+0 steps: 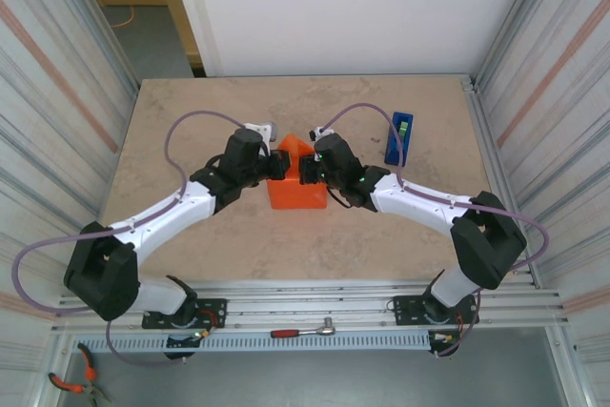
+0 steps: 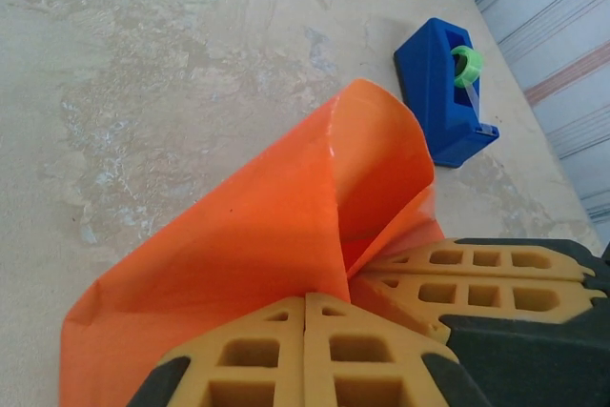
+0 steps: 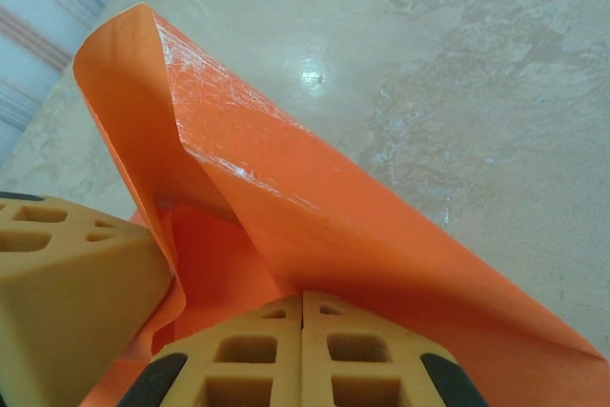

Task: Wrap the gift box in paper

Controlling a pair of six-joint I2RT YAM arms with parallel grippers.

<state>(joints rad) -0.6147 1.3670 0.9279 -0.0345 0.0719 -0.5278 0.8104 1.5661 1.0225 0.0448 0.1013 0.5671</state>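
Note:
The orange paper (image 1: pixel 297 193) lies bunched at the table's middle, with a flap folded up into a point. My left gripper (image 1: pixel 279 165) and right gripper (image 1: pixel 306 170) meet at that flap from either side. In the left wrist view my left gripper (image 2: pixel 305 298) is shut, with the paper (image 2: pixel 238 235) curling up from its tips and the other arm's yellow fingers (image 2: pixel 477 278) right beside. In the right wrist view my right gripper (image 3: pixel 302 296) is shut on the paper (image 3: pixel 315 207) at its tips, with a left finger (image 3: pixel 67 274) close by. The gift box is hidden.
A blue tape dispenser (image 1: pixel 398 138) with a green roll (image 2: pixel 466 65) stands at the back right of the table, apart from the paper. Corrugated walls run along both sides. A ratchet tool (image 1: pixel 305 332) lies on the front rail and pliers (image 1: pixel 71 383) lie at the bottom left.

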